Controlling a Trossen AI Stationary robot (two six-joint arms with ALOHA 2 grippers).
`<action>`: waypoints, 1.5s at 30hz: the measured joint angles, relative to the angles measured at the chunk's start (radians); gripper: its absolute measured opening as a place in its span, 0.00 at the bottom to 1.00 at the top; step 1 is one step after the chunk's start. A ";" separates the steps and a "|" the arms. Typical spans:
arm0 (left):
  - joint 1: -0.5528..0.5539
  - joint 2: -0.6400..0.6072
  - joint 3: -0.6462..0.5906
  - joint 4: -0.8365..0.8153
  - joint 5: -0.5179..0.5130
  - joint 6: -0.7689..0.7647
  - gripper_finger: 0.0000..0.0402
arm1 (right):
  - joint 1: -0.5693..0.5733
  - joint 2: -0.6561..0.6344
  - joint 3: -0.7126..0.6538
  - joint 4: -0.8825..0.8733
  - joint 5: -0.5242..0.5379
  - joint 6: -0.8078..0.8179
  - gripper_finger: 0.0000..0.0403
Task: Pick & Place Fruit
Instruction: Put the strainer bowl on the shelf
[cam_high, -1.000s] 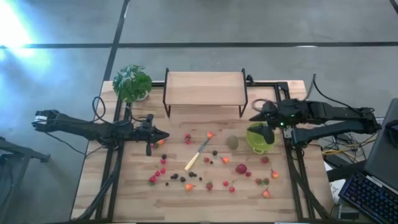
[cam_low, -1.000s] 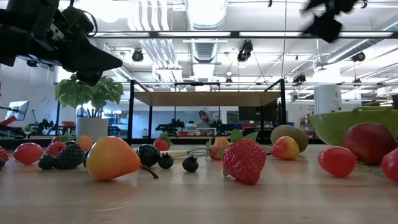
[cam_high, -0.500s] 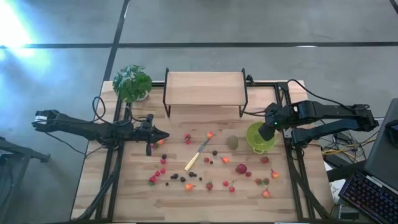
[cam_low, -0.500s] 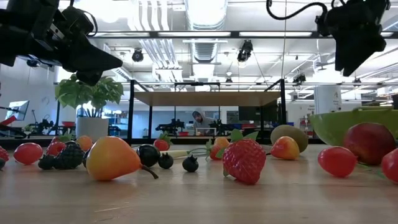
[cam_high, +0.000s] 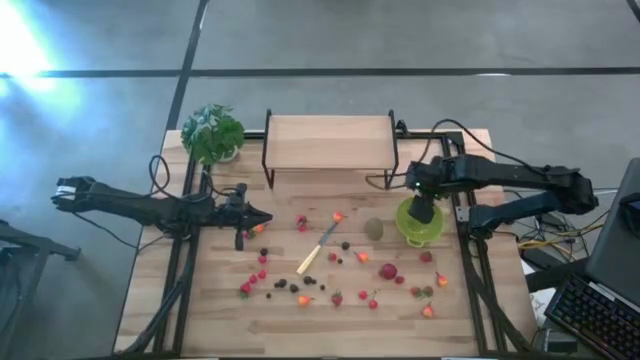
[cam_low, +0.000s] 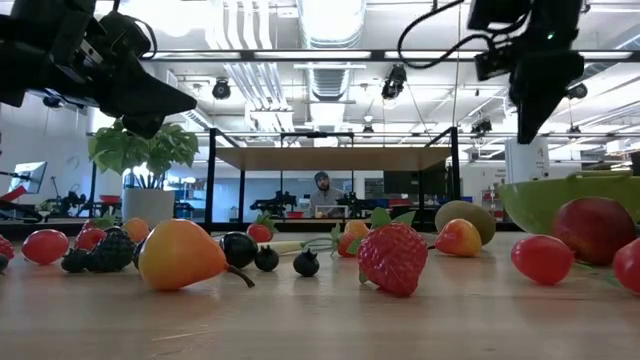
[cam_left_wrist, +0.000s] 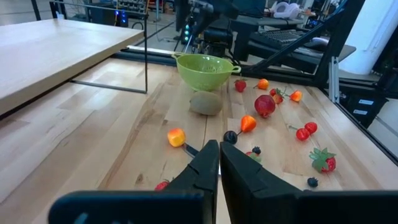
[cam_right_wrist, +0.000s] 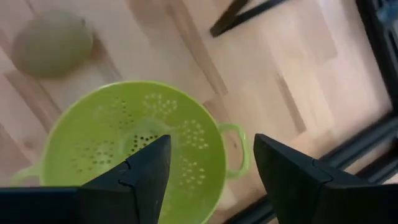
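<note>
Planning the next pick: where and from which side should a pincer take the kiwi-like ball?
Probably across the kiwi at its widest middle, coming straight down. It is a rounded oval lying low on the table, with bare wood all round it and the green colander close beside.

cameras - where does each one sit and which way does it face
High view: overhead, straight down; both arms, green colander.
Low view: tabletop level, facing the room; arms overhead, strawberry close.
Left wrist view: behind the shut left pincer, facing the colander.
Right wrist view: above the colander, looking down past the open right pincer.
Shared: both wrist views show the kiwi.
</note>
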 joint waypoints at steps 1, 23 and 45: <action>0.000 0.000 0.000 0.000 0.000 0.000 0.05 | -0.004 0.019 0.000 0.012 -0.006 -0.028 0.54; 0.000 0.000 0.000 -0.009 0.000 0.000 0.05 | -0.098 0.268 -0.005 0.092 -0.077 -0.325 0.38; 0.000 0.000 0.000 -0.013 0.000 0.000 0.05 | -0.099 0.252 -0.111 0.172 -0.099 -0.395 0.19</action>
